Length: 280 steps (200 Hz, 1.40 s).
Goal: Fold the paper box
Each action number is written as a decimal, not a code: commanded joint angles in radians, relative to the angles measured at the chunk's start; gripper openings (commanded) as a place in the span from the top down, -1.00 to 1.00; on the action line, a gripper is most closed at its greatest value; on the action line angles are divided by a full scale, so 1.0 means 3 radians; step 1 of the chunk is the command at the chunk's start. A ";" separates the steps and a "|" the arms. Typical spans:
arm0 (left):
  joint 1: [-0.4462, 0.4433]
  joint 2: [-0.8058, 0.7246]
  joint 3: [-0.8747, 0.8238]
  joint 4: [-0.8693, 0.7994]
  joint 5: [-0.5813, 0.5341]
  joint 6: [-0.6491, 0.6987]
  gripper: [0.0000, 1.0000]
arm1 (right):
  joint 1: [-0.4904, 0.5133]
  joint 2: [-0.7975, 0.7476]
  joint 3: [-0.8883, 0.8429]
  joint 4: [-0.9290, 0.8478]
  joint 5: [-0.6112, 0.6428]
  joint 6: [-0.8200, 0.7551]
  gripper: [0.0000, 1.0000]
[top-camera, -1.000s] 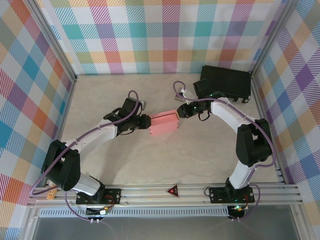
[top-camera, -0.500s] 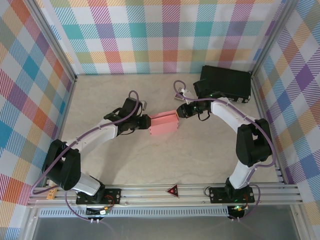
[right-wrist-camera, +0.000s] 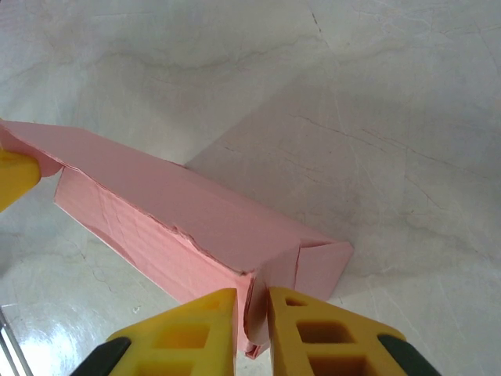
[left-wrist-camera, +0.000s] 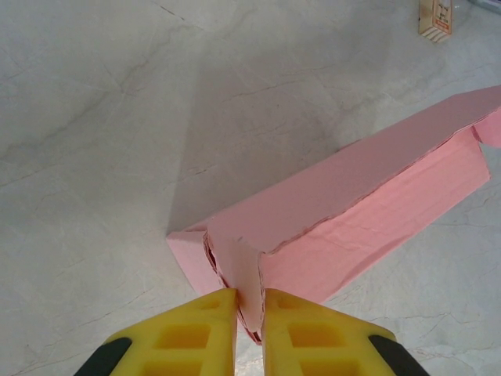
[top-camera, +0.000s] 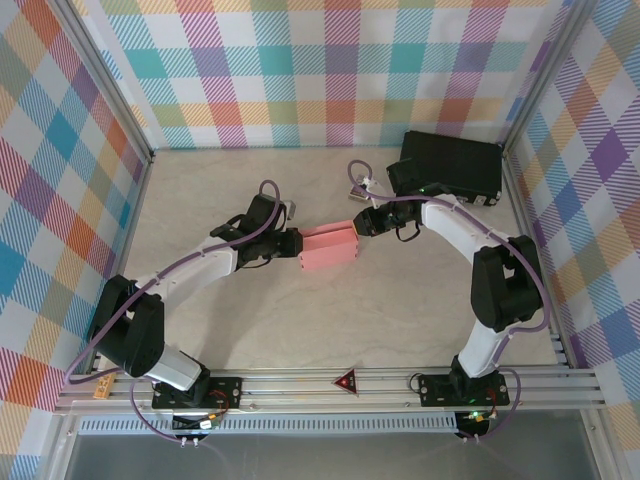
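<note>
Left wrist view: the left tool [left-wrist-camera: 250,304] is closed narrow on an end flap of the paper box [left-wrist-camera: 344,196]. The right tool [right-wrist-camera: 252,305] pinches the flap at the opposite end. The pink box is stretched between both tools, at the middle of the table [top-camera: 300,330].
</note>
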<state>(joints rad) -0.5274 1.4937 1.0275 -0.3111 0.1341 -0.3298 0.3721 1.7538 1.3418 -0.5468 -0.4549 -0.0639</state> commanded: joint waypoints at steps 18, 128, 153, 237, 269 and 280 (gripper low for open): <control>0.0025 0.0007 0.0078 -0.0021 0.0029 -0.0039 0.69 | -0.0013 0.0035 0.0114 -0.0064 -0.0110 0.0026 0.60; 0.0025 0.0009 0.0074 -0.0012 0.0039 -0.0041 0.71 | -0.0013 0.0025 0.0179 -0.0150 -0.0102 0.0012 0.71; 0.0023 0.0015 0.0074 -0.0011 0.0036 -0.0041 0.71 | -0.0013 0.0045 0.0211 -0.0174 -0.0114 0.0013 0.74; 0.0025 0.0054 0.0078 -0.0011 0.0054 -0.0042 0.71 | -0.0011 0.0111 0.0201 -0.0232 -0.0114 0.0038 0.66; 0.0025 0.0053 0.0078 -0.0016 0.0054 -0.0044 0.71 | -0.0013 0.0106 0.0180 -0.0233 -0.0055 0.0042 0.58; 0.0025 0.0048 0.0080 -0.0016 0.0054 -0.0041 0.71 | -0.0011 0.0101 0.0178 -0.0233 -0.0039 0.0049 0.52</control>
<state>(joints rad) -0.5274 1.4982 1.0275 -0.3111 0.1345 -0.3298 0.3721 1.7798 1.3819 -0.6010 -0.4572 -0.0589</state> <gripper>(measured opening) 0.147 0.216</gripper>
